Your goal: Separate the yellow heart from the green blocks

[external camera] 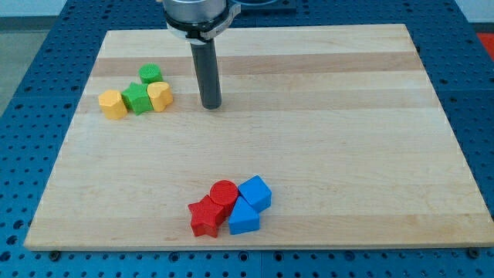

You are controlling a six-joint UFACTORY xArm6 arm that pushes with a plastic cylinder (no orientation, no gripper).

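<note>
The yellow heart (159, 96) lies at the view's upper left, touching the right side of a green star block (138, 99). A smaller green block (150, 74) sits just above them. A yellow hexagon block (113, 103) touches the green star's left side. My tip (211, 104) rests on the board to the right of the yellow heart, a short gap away, touching no block.
A cluster sits near the view's bottom centre: a red cylinder (224, 191), a red star block (206, 217), a blue cube (255, 192) and a blue triangular block (243, 218). The wooden board (347, 116) lies on a blue perforated table.
</note>
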